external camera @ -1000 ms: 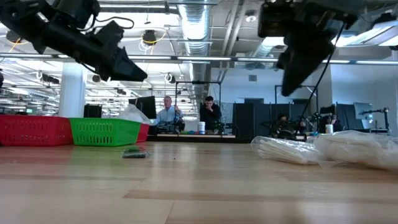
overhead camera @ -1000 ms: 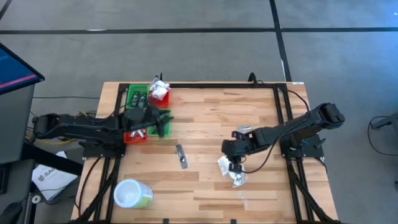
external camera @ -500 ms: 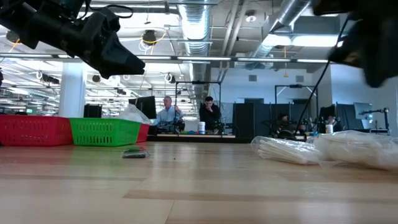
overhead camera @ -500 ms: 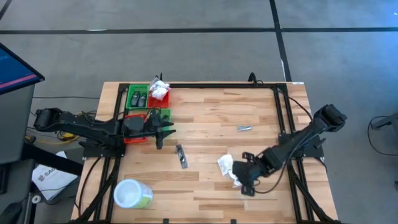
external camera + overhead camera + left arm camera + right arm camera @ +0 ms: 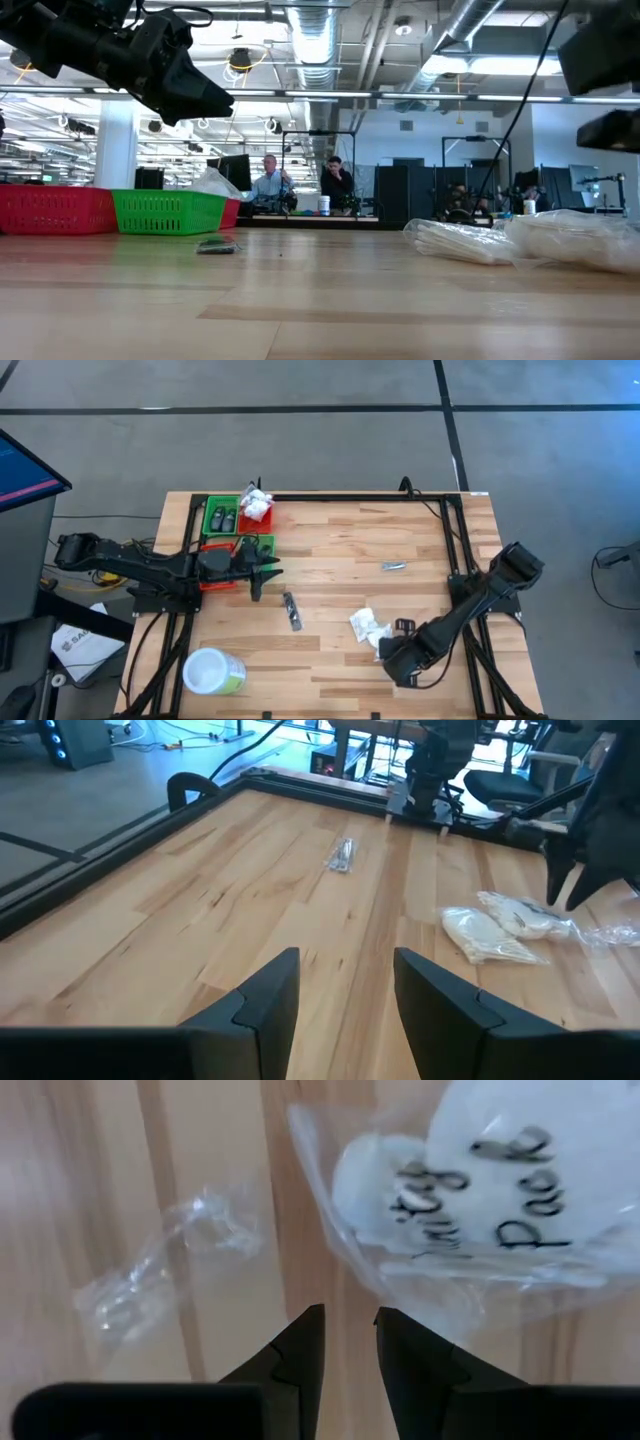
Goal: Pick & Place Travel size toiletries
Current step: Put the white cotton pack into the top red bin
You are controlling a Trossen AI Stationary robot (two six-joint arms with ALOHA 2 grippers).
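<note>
Two white crinkly packets [image 5: 368, 628] lie flat on the wood near the table's right; one shows dark print [image 5: 500, 1200] in the right wrist view. My right gripper [image 5: 388, 650] hovers at their near side, open by a narrow gap, touching nothing. A silver tube [image 5: 393, 566] and a slim dark tube [image 5: 291, 610] lie flat mid-table. My left gripper [image 5: 258, 572] hangs open and empty [image 5: 345, 990] beside the bins. Dark mini bottles [image 5: 222, 518] sit in a green bin, and more white packets [image 5: 257, 506] in a red one.
Small green and red bins [image 5: 238, 545] stand at the far left, seen as baskets [image 5: 168, 212] in the low view. A big white-lidded green tub [image 5: 213, 672] sits near the left front corner. A scrap of clear wrapper [image 5: 170, 1265] lies beside the packets.
My right gripper has swung from above the packets toward the table's near edge and now sits just on their near side. My left gripper has moved from over the bins a little toward the near edge, then kept still.
</note>
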